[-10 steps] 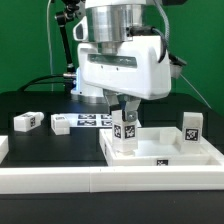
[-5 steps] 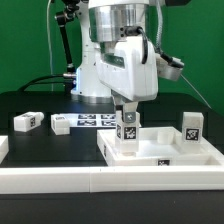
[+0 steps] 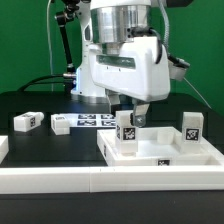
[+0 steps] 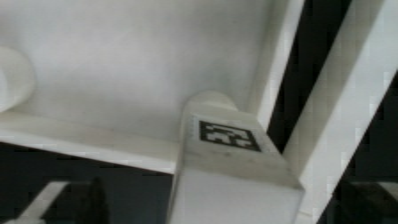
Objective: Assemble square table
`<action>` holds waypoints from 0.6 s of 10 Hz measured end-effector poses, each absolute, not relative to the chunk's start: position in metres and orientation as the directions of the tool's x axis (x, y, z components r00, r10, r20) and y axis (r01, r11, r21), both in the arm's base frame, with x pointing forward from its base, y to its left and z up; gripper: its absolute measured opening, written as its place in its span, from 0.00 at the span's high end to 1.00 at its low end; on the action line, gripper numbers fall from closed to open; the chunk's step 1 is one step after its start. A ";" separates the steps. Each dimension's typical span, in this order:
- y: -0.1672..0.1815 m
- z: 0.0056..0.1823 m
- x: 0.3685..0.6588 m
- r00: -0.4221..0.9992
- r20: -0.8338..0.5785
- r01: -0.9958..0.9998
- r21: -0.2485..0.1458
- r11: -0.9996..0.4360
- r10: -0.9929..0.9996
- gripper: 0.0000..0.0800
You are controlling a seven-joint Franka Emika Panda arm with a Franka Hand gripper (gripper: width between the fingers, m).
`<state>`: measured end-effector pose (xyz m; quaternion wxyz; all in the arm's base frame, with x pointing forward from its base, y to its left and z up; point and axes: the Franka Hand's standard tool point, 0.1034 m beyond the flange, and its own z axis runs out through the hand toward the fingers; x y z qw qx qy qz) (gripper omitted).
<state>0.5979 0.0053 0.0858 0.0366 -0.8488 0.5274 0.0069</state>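
The white square tabletop (image 3: pixel 203 157) lies upside down at the exterior view's right, rim upward. A white tagged leg (image 3: pixel 125 129) stands upright in its near left corner. A second leg (image 3: pixel 192 127) stands at the near right corner. My gripper (image 3: pixel 130 111) hangs straight above the first leg, open, with its fingers either side of the leg's top. In the wrist view that leg (image 4: pixel 228 150) rises from the tabletop's floor (image 4: pixel 125 95) beside the rim. My gripper (image 4: pixel 214 208) straddles it, and dark gaps show between the leg and both fingers.
Two loose tagged legs (image 3: pixel 26 121) (image 3: pixel 60 124) lie on the black table at the exterior view's left. The marker board (image 3: pixel 95 120) lies behind them by the arm's base. A long white rail (image 3: pixel 60 181) runs along the front edge.
The hand has turned back about its own axis. The jaws, shut on the upright leg before, now stand apart from it. The leg stays upright in the tabletop's corner.
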 end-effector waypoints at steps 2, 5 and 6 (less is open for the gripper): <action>0.009 0.088 0.600 0.615 -0.039 -0.789 -0.050 -0.613 -0.788 0.19; 0.009 0.088 0.600 0.767 -0.028 -0.641 -0.056 -0.765 -0.641 0.19; 0.009 0.088 0.600 0.819 -0.023 -0.573 -0.058 -0.817 -0.573 0.19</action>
